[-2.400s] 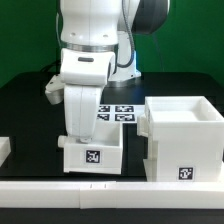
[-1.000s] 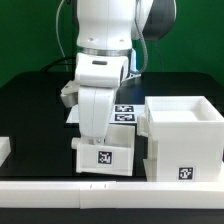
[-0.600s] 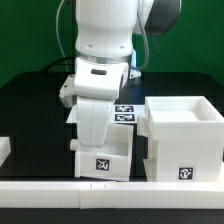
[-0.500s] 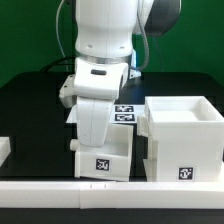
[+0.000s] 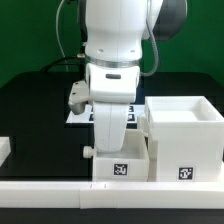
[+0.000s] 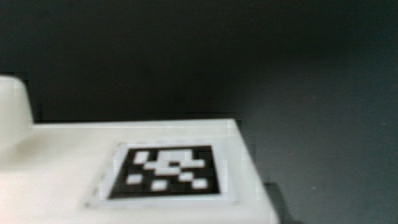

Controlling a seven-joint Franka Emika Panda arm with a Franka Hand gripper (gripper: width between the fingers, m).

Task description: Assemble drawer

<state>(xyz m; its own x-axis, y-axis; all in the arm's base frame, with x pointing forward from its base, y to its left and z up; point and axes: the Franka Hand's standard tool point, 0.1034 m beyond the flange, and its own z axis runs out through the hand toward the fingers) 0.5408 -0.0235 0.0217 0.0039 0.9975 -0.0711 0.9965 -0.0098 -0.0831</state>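
As tray (image 5: 120, 168) sits just beside case (image 5: 185, 140) | end effector (image 5: 113, 138) grip nearly shut | risk: tray snags case wall

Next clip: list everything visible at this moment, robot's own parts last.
Case: 1, white, tagged, exterior view's right.
Tray: 1, white, tagged, close beside the case on the exterior view's left of it, under the arm.
Long rail: 1, white, along the near edge.
Short rail: 1, white, cut off at the exterior view's left edge.
Marker board: 1, white with black tags, behind the arm, mostly hidden.
Table: 1, black, under everything.
Backdrop: 1, green, at the back.
Arm: 1, white, centre, reaching down.
Gripper: 1, white, down at the tray; fingers nearly shut.
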